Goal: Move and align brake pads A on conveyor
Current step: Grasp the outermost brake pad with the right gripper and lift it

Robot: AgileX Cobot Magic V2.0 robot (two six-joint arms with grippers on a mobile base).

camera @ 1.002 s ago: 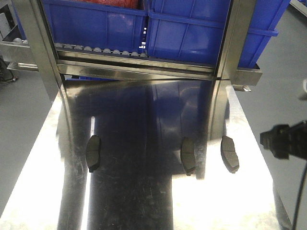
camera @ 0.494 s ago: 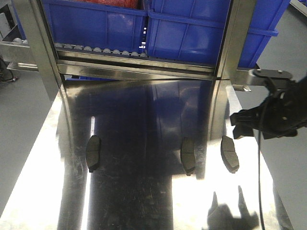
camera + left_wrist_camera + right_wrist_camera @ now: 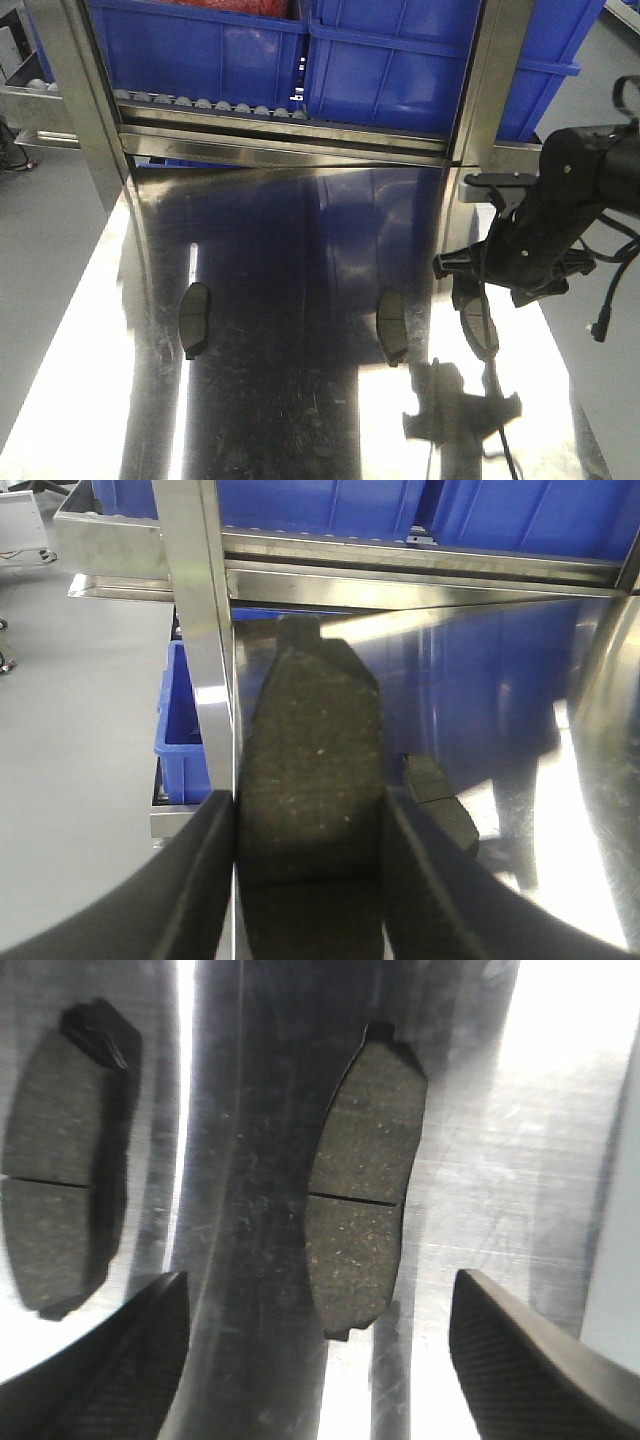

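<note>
Steel tabletop holds three pads in our front view: left pad, middle pad, right pad. Right gripper jaws apart, right pad centred between them, untouched. Only the left wrist view shows us left gripper clamped on fourth pad.

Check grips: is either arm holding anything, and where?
Left gripper holds a brake pad, fingers clamping its two long edges near one end. Right gripper is open over another pad, holding nothing.
</note>
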